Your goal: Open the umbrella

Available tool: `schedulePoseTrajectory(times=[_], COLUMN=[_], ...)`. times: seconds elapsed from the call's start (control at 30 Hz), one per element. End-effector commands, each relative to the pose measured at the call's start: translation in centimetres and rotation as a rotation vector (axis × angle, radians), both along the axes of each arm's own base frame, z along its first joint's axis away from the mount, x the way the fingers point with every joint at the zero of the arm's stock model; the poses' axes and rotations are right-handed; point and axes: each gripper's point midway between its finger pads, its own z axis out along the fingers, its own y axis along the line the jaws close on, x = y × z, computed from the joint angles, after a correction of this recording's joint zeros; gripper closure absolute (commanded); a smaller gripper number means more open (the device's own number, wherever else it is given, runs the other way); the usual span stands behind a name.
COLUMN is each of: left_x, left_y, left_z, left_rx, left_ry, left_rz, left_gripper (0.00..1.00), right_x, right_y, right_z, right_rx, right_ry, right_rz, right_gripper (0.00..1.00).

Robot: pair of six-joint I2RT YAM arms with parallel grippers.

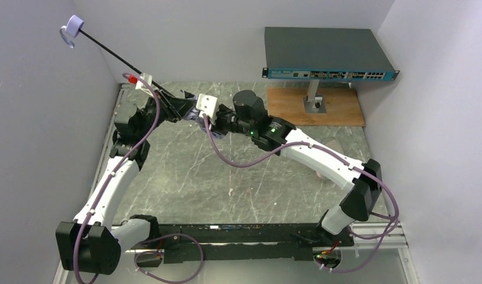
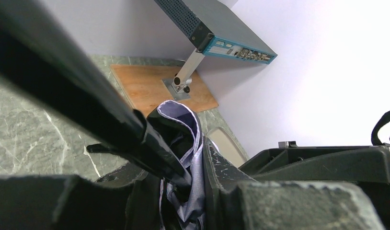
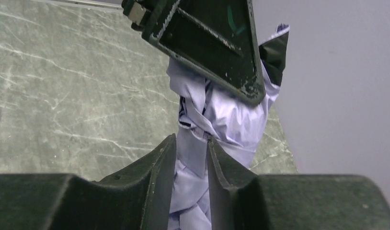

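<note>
The umbrella is held in the air over the back left of the table, still folded. Its pale lilac handle points up to the far left on the thin black shaft. My left gripper is shut on the umbrella where the shaft meets the bunched lilac and black fabric, which fills the gap between its fingers. My right gripper is closing on the folded lilac canopy just beyond the left gripper.
A blue-grey network switch stands on a metal post over a wooden board at the back right. Grey walls close the table in on the left, back and right. A flat pale piece lies on the marble table.
</note>
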Motion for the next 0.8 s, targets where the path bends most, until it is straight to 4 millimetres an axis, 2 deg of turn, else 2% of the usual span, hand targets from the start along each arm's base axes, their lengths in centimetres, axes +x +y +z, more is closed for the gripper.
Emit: schedulePoseTrajectory(times=[0.0,0.03,0.13,0.17,0.3,0.43,0.57,0.77], left_x=[-1.5,-1.5,-1.3,-1.2,-0.7,0.7,2.7,5.0], left_y=[-1.1,-1.1,-0.9,-0.9,-0.4,0.6,2.4,4.0], left_z=[3.4,3.4,3.5,3.6,3.8,3.4,3.3,4.3], left_rx=[-0.041,-0.041,-0.042,-0.044,-0.053,-0.092,-0.17,-0.252], left_ry=[-0.096,-0.099,-0.095,-0.096,-0.091,-0.041,0.038,0.088], left_rz=[-0.057,-0.055,-0.043,-0.038,-0.005,0.047,0.129,0.185], left_gripper=[1.0,1.0,1.0,1.0,1.0,1.0,1.0,1.0], right_x=[0.4,0.3,0.4,0.4,0.3,-1.2,-2.6,-2.5], right_y=[1.6,1.7,1.8,1.8,1.4,1.5,2.4,4.3], right_z=[1.8,1.5,1.0,0.7,0.0,-0.3,-0.3,-0.8], right_rx=[0.038,0.03,0.015,0.009,-0.015,-0.01,0.027,0.056], right_ry=[-0.066,-0.068,-0.065,-0.062,-0.048,-0.03,0.019,0.114], right_rz=[0.017,0.022,0.019,0.017,0.01,0.076,0.153,0.174], right_gripper=[0.72,0.75,0.97,1.0,1.0,1.0,1.0,1.0])
